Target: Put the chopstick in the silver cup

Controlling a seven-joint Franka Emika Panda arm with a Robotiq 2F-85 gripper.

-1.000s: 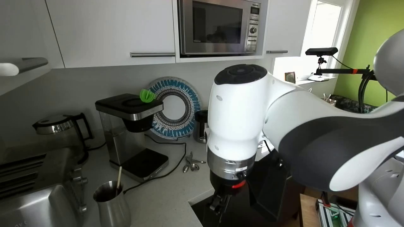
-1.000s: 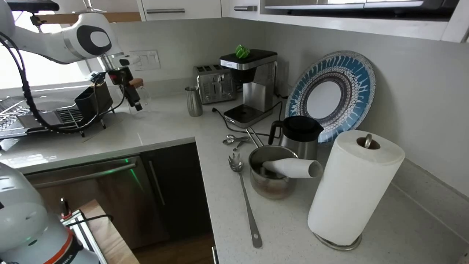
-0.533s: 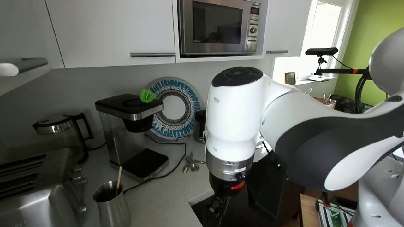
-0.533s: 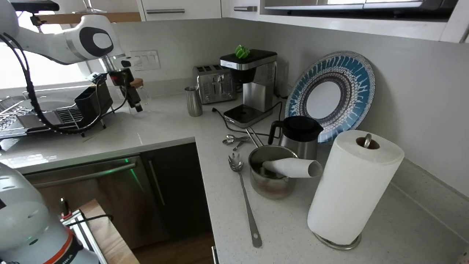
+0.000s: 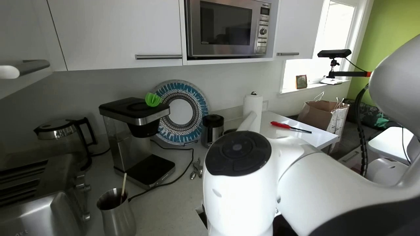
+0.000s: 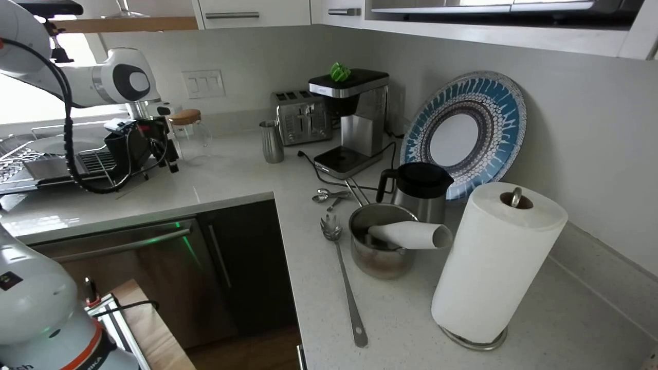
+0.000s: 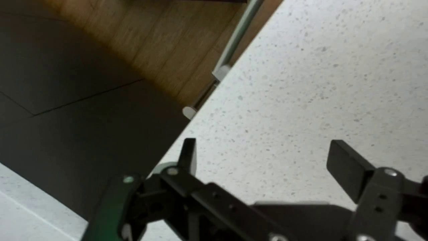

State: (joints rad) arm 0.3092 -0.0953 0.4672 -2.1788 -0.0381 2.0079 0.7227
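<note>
The silver cup (image 5: 118,218) stands upright on the counter in an exterior view. A light wooden chopstick (image 5: 124,184) leans in it, its upper end above the rim and its lower end hidden inside. The cup also shows in an exterior view (image 6: 272,144), where I see no chopstick. My gripper (image 6: 172,167) is well apart from the cup, low over the counter beside the dish rack. In the wrist view the gripper (image 7: 262,154) has its fingers wide apart with nothing between them, over the speckled counter near its edge. The gripper is below the bottom edge of an exterior view.
A black holder (image 6: 122,154) on the dish rack and a cork-lidded glass jar (image 6: 186,131) are close to the gripper. The toaster (image 6: 302,121) and coffee maker (image 6: 354,123) stand near the cup. A pot (image 6: 383,257) and paper towel roll (image 6: 496,272) stand farther along.
The arm has come down, and the gripper has moved lower and toward the dish rack. The paper towel roll and a red screwdriver are now uncovered. Cup and chopstick have not moved.
</note>
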